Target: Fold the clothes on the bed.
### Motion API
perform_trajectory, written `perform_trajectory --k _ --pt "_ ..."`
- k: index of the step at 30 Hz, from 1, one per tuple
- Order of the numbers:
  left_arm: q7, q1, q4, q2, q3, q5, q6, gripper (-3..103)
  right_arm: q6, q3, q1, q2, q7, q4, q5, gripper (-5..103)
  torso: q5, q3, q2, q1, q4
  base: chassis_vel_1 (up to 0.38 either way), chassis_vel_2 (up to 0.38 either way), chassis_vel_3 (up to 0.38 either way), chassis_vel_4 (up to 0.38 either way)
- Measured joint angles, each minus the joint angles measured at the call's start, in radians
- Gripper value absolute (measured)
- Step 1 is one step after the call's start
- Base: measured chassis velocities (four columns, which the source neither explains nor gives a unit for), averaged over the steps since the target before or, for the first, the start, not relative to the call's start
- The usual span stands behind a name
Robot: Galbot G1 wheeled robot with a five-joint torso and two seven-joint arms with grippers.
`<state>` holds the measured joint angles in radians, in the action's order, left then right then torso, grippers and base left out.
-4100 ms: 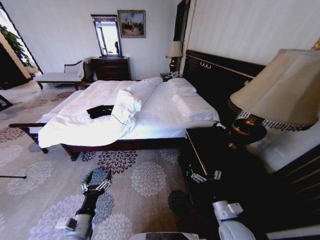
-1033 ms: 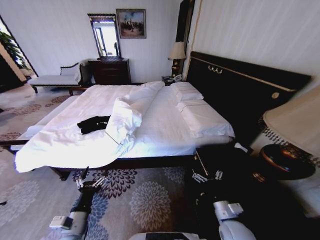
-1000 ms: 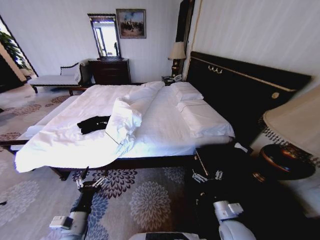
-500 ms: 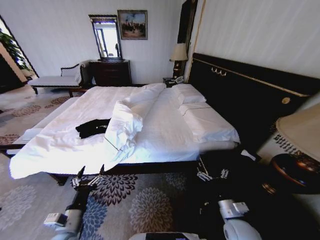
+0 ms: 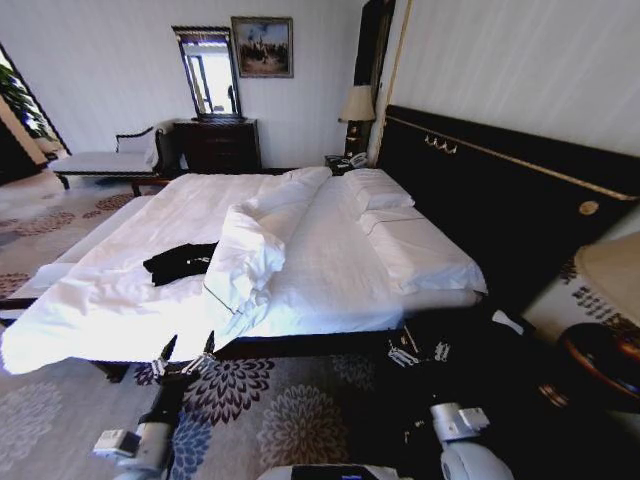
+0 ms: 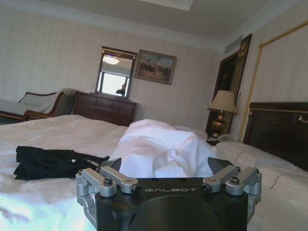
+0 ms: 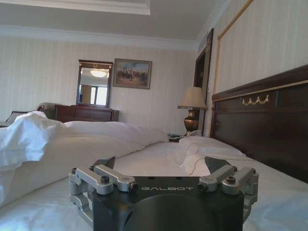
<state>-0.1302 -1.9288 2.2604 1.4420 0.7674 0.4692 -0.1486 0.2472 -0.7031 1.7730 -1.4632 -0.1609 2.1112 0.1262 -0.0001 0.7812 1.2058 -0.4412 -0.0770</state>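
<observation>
Low, both claws, left claw (image 5: pixel 186 356) and right claw (image 5: pixel 418 349), gape before bed (image 5: pixel 330 250)

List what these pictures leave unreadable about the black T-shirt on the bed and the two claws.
- Black T-shirt: bunched up in the head view, too small to show its lettering or which side faces up.
- Same shirt in the left wrist view: seen edge-on, its far side hidden by its own folds.
- Left claw and right claw: both open, short of the bed; the right one is dark against the nightstand.
</observation>
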Motion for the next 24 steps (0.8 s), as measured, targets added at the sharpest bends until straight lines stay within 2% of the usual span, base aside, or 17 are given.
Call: perform_trajectory --k 12,14,16,18,24 --pt "-0.003 -0.013 -0.024 0.031 -0.017 -0.048 -0.027 100 0.011 0.014 -0.012 0.007 -0.003 -0.029 0.001 100 0.0001 0.0 0.0 0.0 -0.0001 -0.142 0.12 0.131 -0.128" --pt "-0.004 -0.021 -0.014 0.034 -0.026 -0.021 -0.023 100 0.013 0.015 -0.012 0.008 -0.003 -0.031 0.003 100 0.0 0.0 0.0 0.0 0.0 -0.118 0.125 0.109 -0.117" --pt "-0.003 -0.028 0.012 0.036 -0.034 0.063 0.005 100 0.015 0.015 -0.015 0.011 -0.003 -0.034 0.009 100 0.0001 0.0 0.0 0.0 0.0 -0.133 0.137 0.121 -0.123" --pt "-0.003 -0.029 0.018 0.037 -0.032 0.079 0.011 100 0.015 0.016 -0.018 0.013 -0.003 -0.035 0.012 100 0.0002 0.0 0.0 0.0 -0.0001 -0.131 0.129 0.123 -0.13" --pt "-0.013 -0.037 0.005 0.039 -0.021 0.024 -0.019 100 0.015 0.024 -0.038 0.014 -0.005 -0.042 0.021 100 0.0002 0.0 0.0 0.0 0.0 -0.142 0.149 0.144 -0.143"
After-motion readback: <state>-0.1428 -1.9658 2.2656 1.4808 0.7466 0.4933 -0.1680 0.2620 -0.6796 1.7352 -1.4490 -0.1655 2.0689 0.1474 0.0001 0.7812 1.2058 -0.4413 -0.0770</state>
